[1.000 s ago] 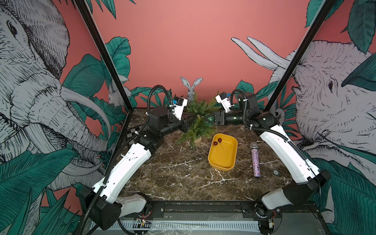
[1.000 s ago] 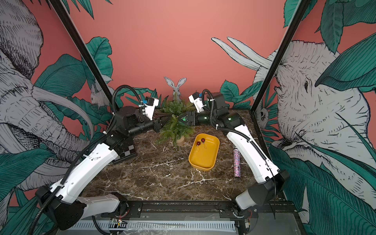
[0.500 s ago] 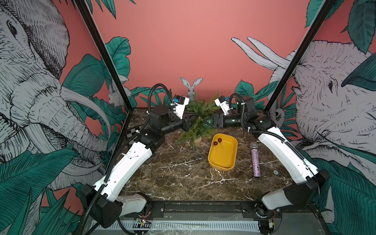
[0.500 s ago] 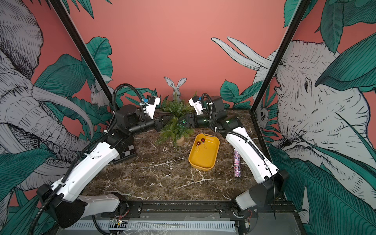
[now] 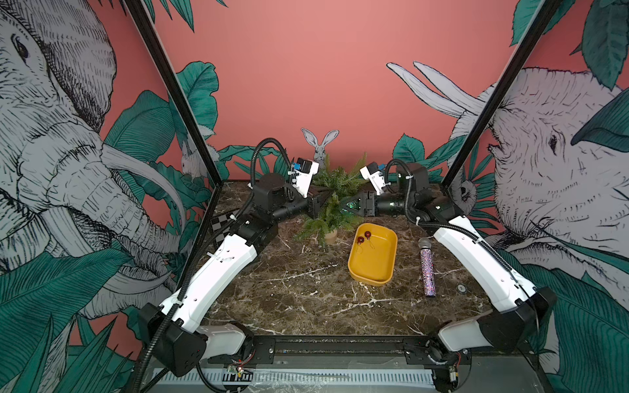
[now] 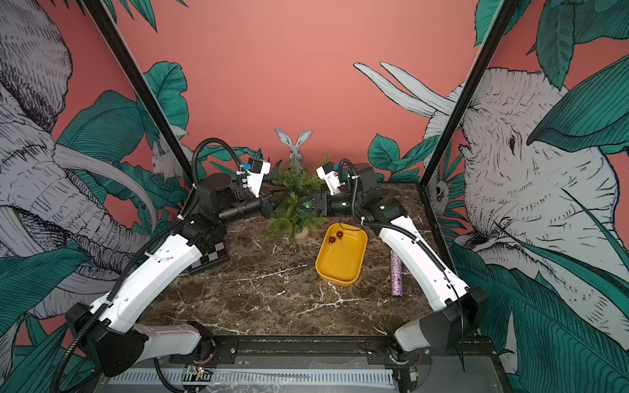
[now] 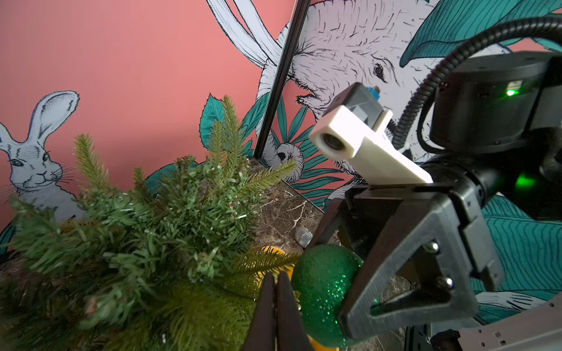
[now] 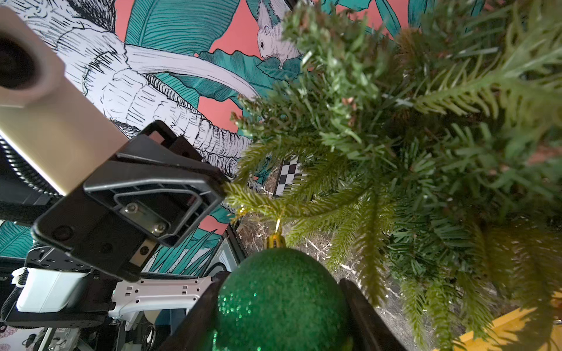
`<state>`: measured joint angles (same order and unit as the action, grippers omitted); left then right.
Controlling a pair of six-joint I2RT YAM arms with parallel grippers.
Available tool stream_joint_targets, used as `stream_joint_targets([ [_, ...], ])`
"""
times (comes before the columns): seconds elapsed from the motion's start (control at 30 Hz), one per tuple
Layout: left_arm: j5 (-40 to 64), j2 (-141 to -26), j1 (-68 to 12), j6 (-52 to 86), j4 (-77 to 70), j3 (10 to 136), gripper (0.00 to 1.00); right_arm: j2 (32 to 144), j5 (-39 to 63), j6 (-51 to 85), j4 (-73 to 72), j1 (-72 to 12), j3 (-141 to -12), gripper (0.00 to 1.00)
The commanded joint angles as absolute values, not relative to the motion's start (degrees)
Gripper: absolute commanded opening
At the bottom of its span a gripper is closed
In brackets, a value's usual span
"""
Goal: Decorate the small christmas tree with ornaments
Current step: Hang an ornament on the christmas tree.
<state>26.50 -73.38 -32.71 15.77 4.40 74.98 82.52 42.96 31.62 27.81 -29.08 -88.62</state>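
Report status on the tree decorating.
Left gripper: jaws shut at a branch tip. Right gripper: jaws clamped on green ball, beside small tree. Two red balls in yellow tray. Nothing blocking.

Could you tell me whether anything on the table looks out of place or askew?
Only the glittery microphone, lying flat on the table beside the yellow tray: it is no ball ornament like the two red balls in the tray. Nothing looks spilled or damaged.

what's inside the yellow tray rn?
Two small dark red ball ornaments with string loops, at the yellow tray's far end; the rest of its floor shows bare. The strip behind its near wall is hidden.
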Motion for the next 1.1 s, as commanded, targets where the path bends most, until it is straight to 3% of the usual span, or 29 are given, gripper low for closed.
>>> stream_joint_targets([
  [0.0, 26.00, -71.92, -33.02, 14.43, 4.55, 76.61, 0.00, 80.60, 45.00, 32.46, 24.05, -28.85, -87.44, 0.48],
  [0.2, 25.59, -71.65, -32.96, 13.89, 5.07, 76.52, 0.00, 79.77, 45.85, 32.75, 23.15, -28.91, -85.37, 0.53],
  [0.43, 25.47, -71.51, -32.96, 13.80, 5.12, 76.14, 0.00, 77.66, 45.09, 32.09, 22.82, -28.92, -82.13, 0.69],
  [0.73, 25.15, -70.50, -33.00, 14.14, 5.06, 75.00, 0.00, 74.72, 44.05, 32.15, 22.30, -28.26, -77.79, 0.68],
  [0.93, 23.67, -68.22, -32.97, 14.67, 4.56, 72.80, 0.36, 71.85, 43.42, 32.98, 21.81, -26.46, -75.55, 0.67],
  [1.07, 22.54, -66.07, -32.96, 14.77, 4.88, 71.11, 0.47, 69.50, 43.26, 33.34, 22.31, -24.85, -72.43, 0.66],
])
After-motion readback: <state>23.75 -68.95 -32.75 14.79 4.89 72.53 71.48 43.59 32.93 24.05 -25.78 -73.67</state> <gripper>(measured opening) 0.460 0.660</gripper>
